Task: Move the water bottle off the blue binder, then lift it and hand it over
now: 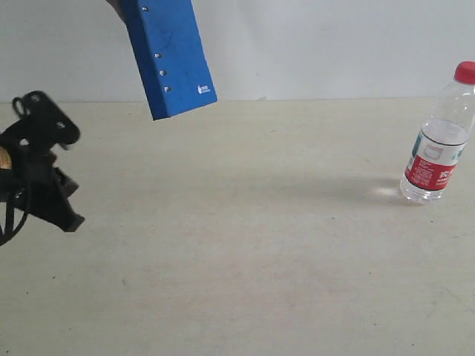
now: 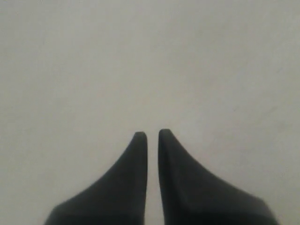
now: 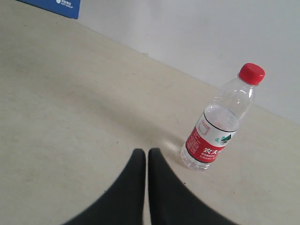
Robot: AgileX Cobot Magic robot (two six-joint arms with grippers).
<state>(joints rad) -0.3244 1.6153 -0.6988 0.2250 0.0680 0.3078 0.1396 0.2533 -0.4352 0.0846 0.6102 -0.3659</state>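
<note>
so the water bottle (image 1: 436, 144) is clear ribbed plastic with a red cap and a red, white and green label. it stands upright on the matte beige table (image 1: 245, 259) far over on the right, cap up, long axis vertical. the blue binder (image 1: 172, 55) is a flat, hard, deep-blue slab up in the air at the top of the exterior view. it's tilted, with its lower end swung to the right, small holes down one edge and a white logo near the low corner. its top is cropped, so i can't tell what's holding it.

left gripper (image 2: 152, 136): black tapered fingers clenched on nothing, over bare table at the left edge. right gripper (image 3: 146, 153): pinched together too, empty, with the bottle ahead of it and not touching.
</note>
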